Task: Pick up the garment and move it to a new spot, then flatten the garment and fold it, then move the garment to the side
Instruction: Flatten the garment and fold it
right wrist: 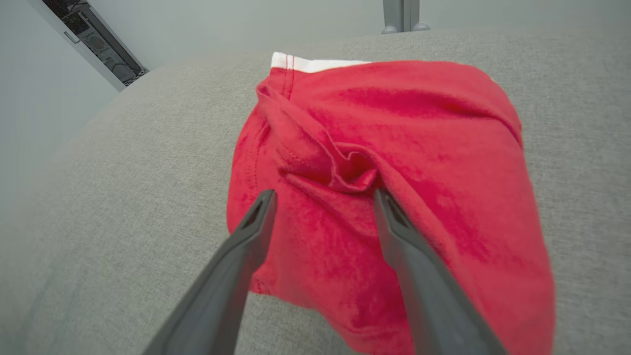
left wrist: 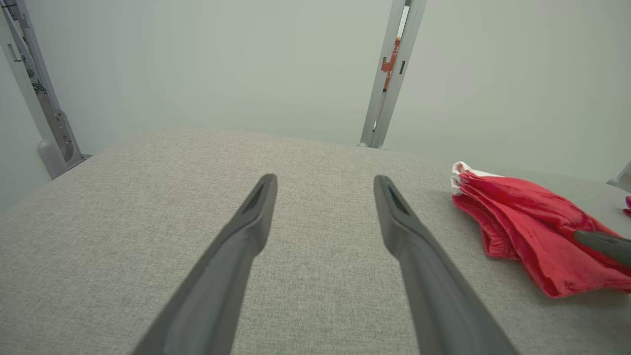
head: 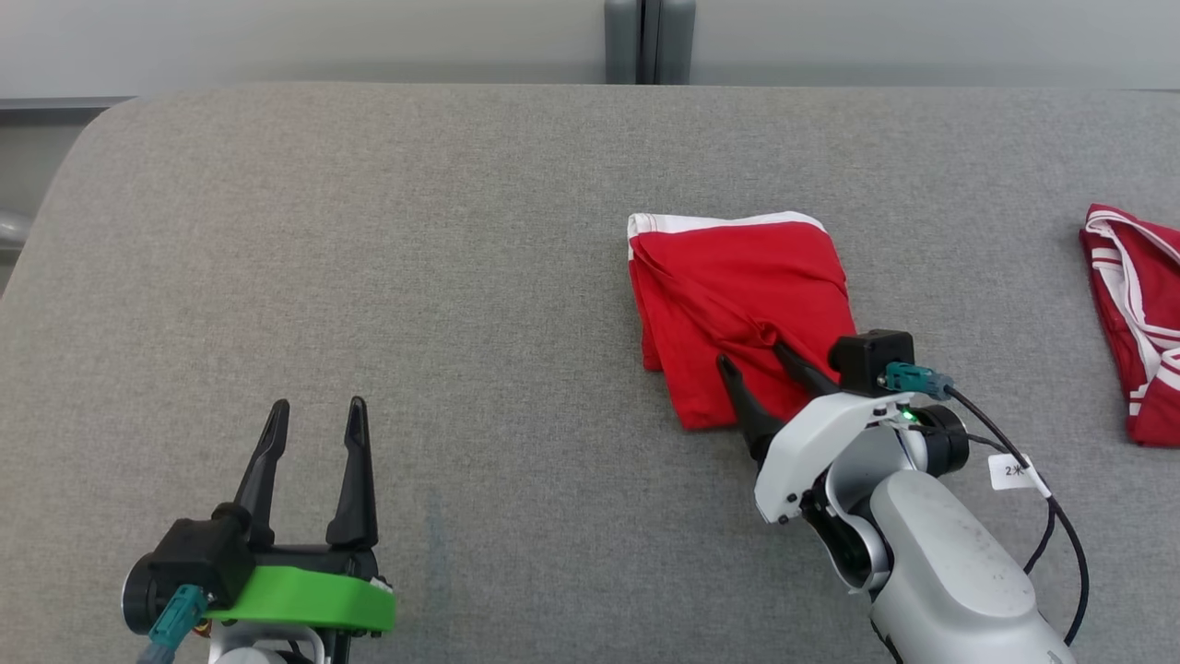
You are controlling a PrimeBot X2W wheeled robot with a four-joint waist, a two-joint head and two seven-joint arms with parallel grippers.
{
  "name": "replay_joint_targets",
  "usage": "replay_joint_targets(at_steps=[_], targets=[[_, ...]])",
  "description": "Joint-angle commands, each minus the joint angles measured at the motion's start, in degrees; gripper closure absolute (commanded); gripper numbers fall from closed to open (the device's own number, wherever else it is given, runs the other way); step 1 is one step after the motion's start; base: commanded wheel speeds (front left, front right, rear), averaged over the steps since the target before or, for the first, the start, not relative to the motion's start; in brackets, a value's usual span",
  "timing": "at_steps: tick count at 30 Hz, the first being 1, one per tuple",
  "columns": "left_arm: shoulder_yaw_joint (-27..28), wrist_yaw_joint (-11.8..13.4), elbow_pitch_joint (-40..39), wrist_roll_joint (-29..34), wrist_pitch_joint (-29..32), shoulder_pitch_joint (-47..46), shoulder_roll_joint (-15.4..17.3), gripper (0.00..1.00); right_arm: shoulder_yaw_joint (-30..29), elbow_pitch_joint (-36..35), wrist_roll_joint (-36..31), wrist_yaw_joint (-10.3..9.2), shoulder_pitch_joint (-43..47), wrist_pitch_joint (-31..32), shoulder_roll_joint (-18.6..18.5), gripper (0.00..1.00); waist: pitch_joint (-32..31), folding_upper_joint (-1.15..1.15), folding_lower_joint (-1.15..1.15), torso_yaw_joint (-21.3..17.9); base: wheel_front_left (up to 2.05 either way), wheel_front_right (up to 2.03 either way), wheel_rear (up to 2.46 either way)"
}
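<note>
Roughly folded, a soft red garment [head: 737, 295] lies right of centre on the grey woven table [head: 415, 231].
The right gripper [head: 750, 353], slim dark fingers spread and holding nothing, sits over the garment's puckered near corner; a white band edges its far side. The left gripper [head: 319, 402], likewise spread and empty, hovers over bare weave. Another red, white-striped cloth [head: 1138, 323] lies far right.

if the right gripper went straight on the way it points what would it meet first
Probably the bunched fold of the red garment, just ahead of the open right gripper; whether its tips touch is unclear.
</note>
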Motion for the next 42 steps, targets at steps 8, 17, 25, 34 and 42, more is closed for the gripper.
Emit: replay_joint_targets(at_steps=[8, 17, 25, 34, 42], targets=[[0.09, -0.13, -0.11, 0.00, 0.00, -1.35, 0.10, 0.00, 0.89, 2.55, -3.92, -0.01, -2.51, -2.06, -0.11, 0.00, 0.40, 0.00, 0.00, 0.31, 0.00, 0.00, 0.00], [0.09, -0.12, 0.02, -0.15, 0.00, -1.51, 0.10, 0.00, 0.91, 3.43, -5.90, -0.01, -3.22, -2.57, -0.10, 0.18, 0.76, 0.00, 0.00, 0.64, 0.00, 0.00, 0.00], [0.25, -0.12, 0.12, -0.21, 0.00, -1.47, 0.10, 0.00, 0.63, 2.76, -5.06, -0.01, -2.49, -3.29, -0.10, 0.23, 0.73, 0.00, 0.00, 0.78, 0.00, 0.00, 0.00], [0.56, -0.12, 0.04, 0.01, 0.00, -1.46, 0.10, 0.00, 0.00, 2.12, -5.81, -0.01, -0.98, -3.31, -0.10, 0.61, 0.99, 0.00, 0.00, 0.21, 0.00, 0.00, 0.00], [0.31, -0.12, 0.22, 0.15, 0.00, -1.93, 0.10, 0.00, 0.44, 2.60, -6.78, -0.01, -1.95, -3.09, -0.10, 1.00, 1.11, 0.00, 0.00, 0.15, 0.00, 0.00, 0.00]])
